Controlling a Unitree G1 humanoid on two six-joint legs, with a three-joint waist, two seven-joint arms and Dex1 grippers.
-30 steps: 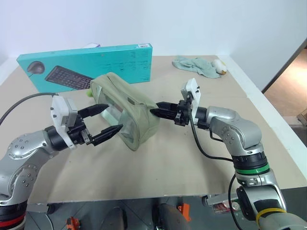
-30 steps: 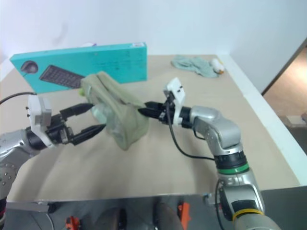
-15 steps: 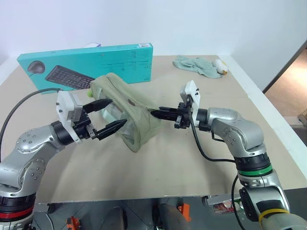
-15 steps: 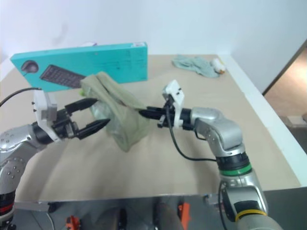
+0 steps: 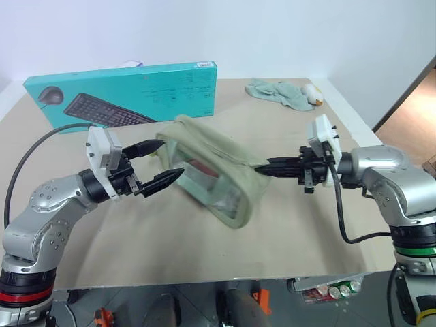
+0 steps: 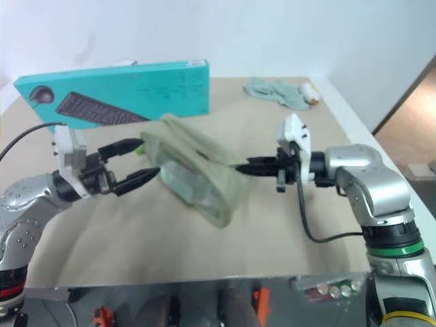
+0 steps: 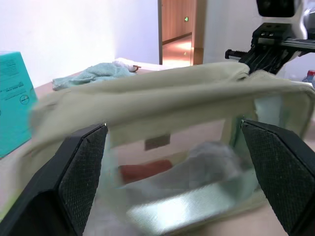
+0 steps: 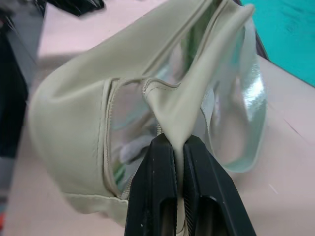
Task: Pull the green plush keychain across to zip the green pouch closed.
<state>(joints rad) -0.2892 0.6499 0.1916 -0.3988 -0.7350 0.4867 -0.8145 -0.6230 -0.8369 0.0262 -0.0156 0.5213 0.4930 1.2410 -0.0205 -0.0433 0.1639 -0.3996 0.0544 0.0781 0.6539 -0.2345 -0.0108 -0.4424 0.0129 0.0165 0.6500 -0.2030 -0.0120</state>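
Note:
The green pouch (image 5: 216, 151) lies tilted on the table, stretched towards the right, with a clear side panel facing me. My right gripper (image 5: 262, 170) is shut on a fold of sage fabric at the pouch's right end; the right wrist view shows that fold (image 8: 189, 105) pinched between the fingertips (image 8: 160, 162). At the pouch's left end my left gripper (image 5: 172, 158) is open. In the left wrist view its two fingers (image 7: 81, 172) stand either side of the pouch (image 7: 162, 98). Whether they touch it I cannot tell. The green plush keychain is hidden.
A long teal keyboard box (image 5: 129, 92) stands behind the pouch. A pale mint cloth with a white-and-orange plush bit (image 5: 281, 93) lies at the back right. The table's right edge (image 5: 364, 146) runs close behind my right arm. A black cable (image 5: 344, 218) hangs from that wrist.
My right gripper has pulled away to the right with the pouch's end pinched, dragging and stretching the pouch that way. The left gripper has stayed open at the pouch's left end.

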